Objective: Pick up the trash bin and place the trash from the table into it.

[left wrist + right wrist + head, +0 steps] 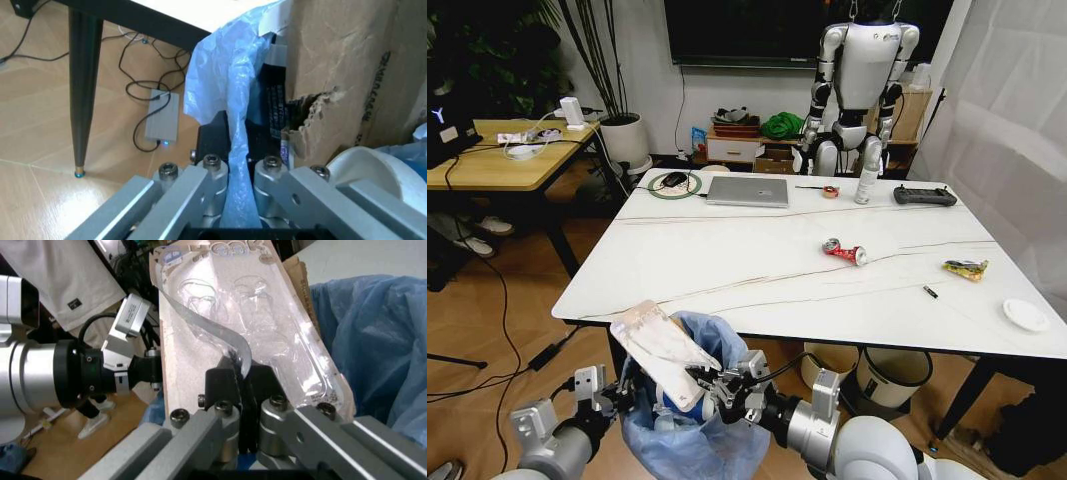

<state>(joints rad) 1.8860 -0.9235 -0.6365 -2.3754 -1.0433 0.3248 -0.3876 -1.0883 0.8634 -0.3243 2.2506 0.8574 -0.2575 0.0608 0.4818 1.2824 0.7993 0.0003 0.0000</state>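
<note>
The trash bin, lined with a crinkled light-blue bag, hangs just below the near edge of the marble table. My left gripper is shut on a fold of the bag at the rim. My right gripper is shut on a flat piece of plastic packaging on brown card, tilted over the bin's mouth. In the right wrist view the packaging stands beside the blue bag. On the table lie a crushed red can and a yellow-green wrapper.
A silver laptop, spray bottle, black controller and mouse line the table's far side. A white disc lies near its right end. A cream bin and another with a black rim stand underneath.
</note>
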